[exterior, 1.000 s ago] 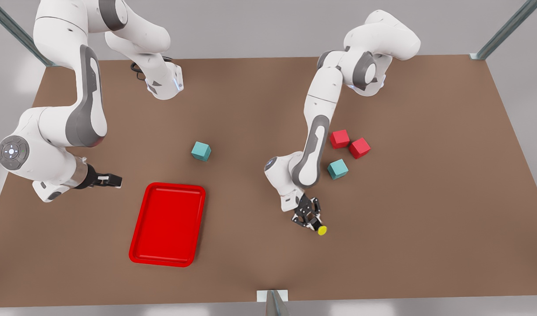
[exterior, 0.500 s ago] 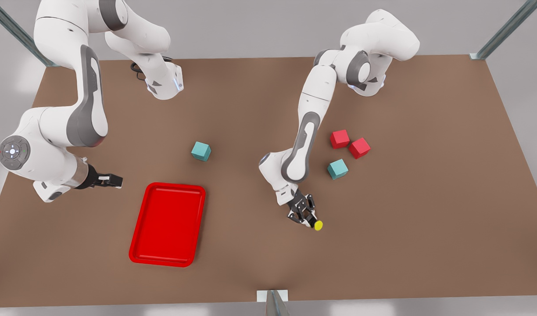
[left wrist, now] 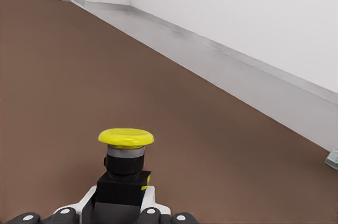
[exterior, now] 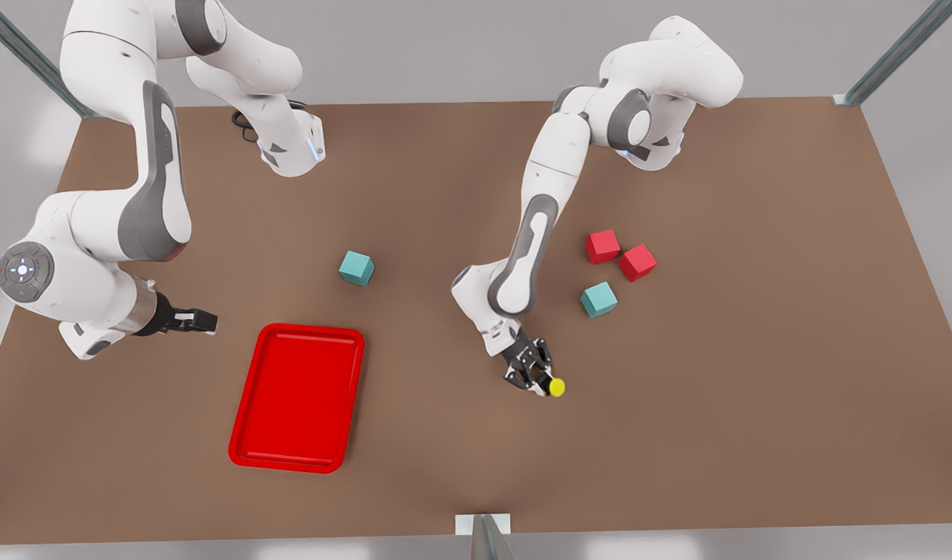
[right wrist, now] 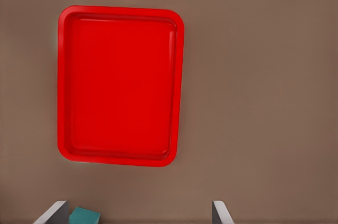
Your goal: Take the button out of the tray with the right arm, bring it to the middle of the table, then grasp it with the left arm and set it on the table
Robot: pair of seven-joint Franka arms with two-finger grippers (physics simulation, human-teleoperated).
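Yellow is the cap of the button (exterior: 556,386), which sits on a dark boxy body; the left end effector (exterior: 540,383) is clamped on that body, near the middle of the worktop (exterior: 756,389). In the left wrist view the button (left wrist: 125,168) stands upright between the two fingers (left wrist: 149,201), with the cap pointing away from the camera and brown worktop beyond it. I cannot tell if the button touches the worktop or hangs just above it.

In the front view the red tray (exterior: 298,397) lies flat at about 9 o'clock from the button, well apart from it, and nothing is inside it. The right wrist view looks straight down on the same tray (right wrist: 120,84).

The right end effector (exterior: 196,320) waits beside the tray, at about 10 o'clock from it, above the worktop. In the right wrist view its two fingertips (right wrist: 53,213) are apart, with nothing between them.

A teal cube (exterior: 356,267) stands alone at about 12 o'clock from the tray. Another teal cube (exterior: 598,299) stands at about 1 o'clock from the button, to the right of the left arm. Two red cubes (exterior: 620,254) are just beyond it, touching or almost touching each other; I cannot tell which.
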